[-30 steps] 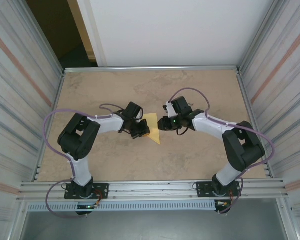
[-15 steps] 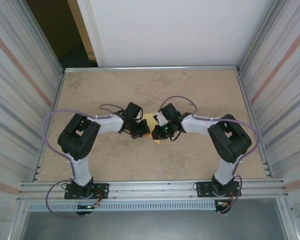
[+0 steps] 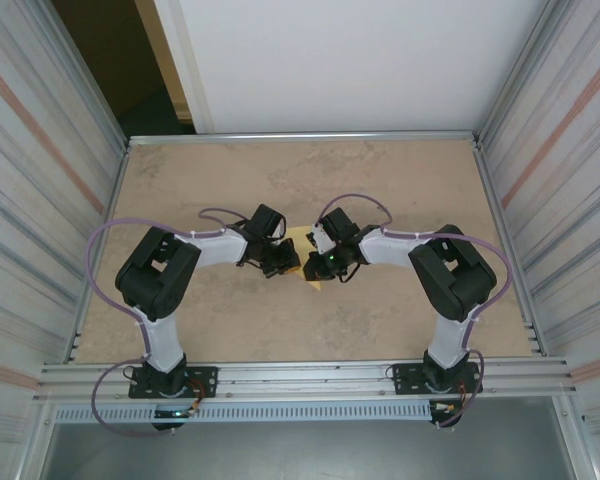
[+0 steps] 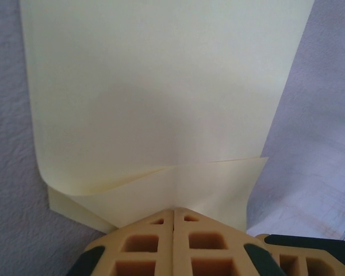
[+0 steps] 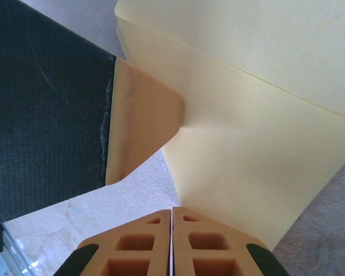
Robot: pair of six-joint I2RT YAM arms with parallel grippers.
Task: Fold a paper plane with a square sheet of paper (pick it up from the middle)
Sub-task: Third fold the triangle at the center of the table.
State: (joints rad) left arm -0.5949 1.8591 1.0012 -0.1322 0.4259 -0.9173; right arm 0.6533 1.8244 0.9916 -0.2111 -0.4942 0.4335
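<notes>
A flat table top [image 3: 230, 170] of beige, mottled, stone-like finish spans the middle of the scene, seen from above. A thin metal frame edge [image 3: 300, 137] runs along its far side. Ribbed, silvery wall panels rise on the left [image 3: 40, 150] and on the right [image 3: 565, 150], each crossed by a faint orange diagonal stripe. Beyond the far edge stands a plain white panel [image 3: 350, 60], and to its left a dark opening [image 3: 110, 60] shows shadow. Along the near edge lies a grooved aluminium rail [image 3: 310, 378], with a slotted metal strip [image 3: 310, 411] just nearer than it.
</notes>
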